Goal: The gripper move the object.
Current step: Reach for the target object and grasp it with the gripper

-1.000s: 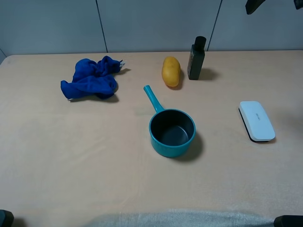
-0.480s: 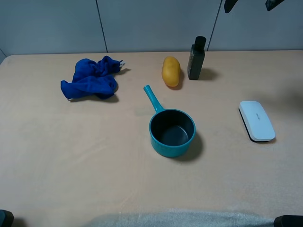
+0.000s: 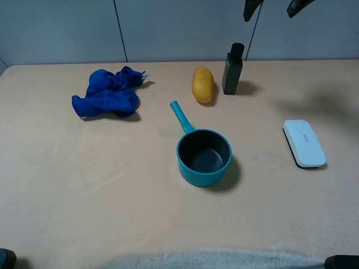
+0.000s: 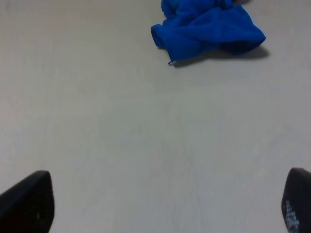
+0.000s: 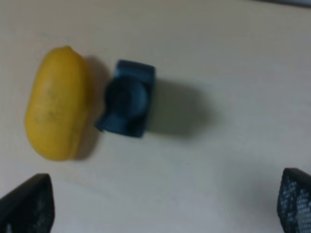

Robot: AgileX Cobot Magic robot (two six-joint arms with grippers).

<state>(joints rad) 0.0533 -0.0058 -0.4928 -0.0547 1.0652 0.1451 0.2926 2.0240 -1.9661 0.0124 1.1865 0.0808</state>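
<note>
Black plastic marks our target: the object [image 3: 233, 69], a small dark bottle, stands upright near the far edge of the desk [image 3: 84, 179], just beside a yellow potato [image 3: 202, 84]. We judge the approach step to be in hand. Our right end effector [image 3: 274, 7] hangs high over that end of the desk, its 2 fingers spread wide and holding nothing. Its wrist view looks almost straight down on the cap, somewhat off centre. Next we would need to centre over the bottle, descend so the fingers straddle its body without nudging the potato, then close. Our left end effector [image 4: 160, 204] hovers over bare desk near the blue cloth [image 4: 209, 29], also spread wide and holding nothing.
</note>
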